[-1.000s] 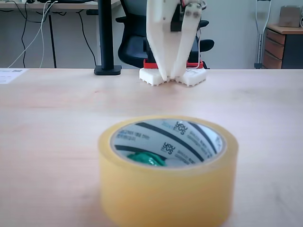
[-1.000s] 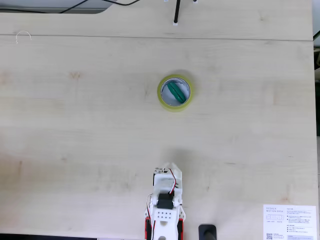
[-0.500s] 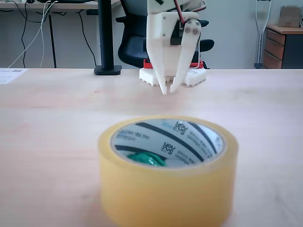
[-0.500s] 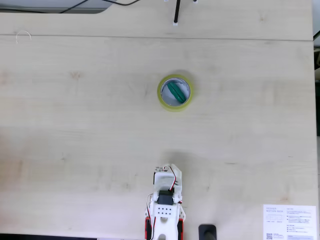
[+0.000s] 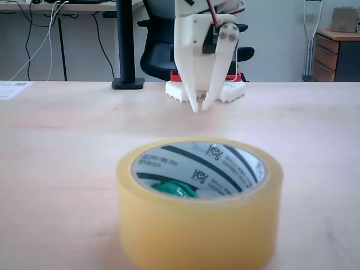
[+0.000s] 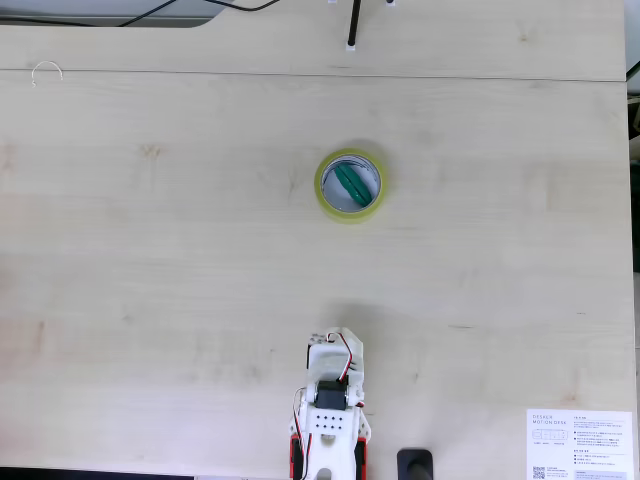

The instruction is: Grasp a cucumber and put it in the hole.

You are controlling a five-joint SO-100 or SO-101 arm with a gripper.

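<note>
The light, stiff, glossy cucumber (image 6: 350,183) lies inside the hole (image 6: 360,187), centre frame; the tool (image 5: 199,109) hangs nearly closed, empty.

Bare table (image 6: 180,250) lies all around the tape roll (image 6: 350,185), the one obstacle; its hole (image 6: 362,186) is partly taken by the cucumber (image 6: 350,183).

We see the tape roll (image 5: 199,208) close up on the wooden table (image 5: 56,140), the cucumber (image 5: 174,189) inside the hole (image 5: 199,171), our gripper (image 5: 199,107) hanging beyond, fingertips nearly together.
</note>
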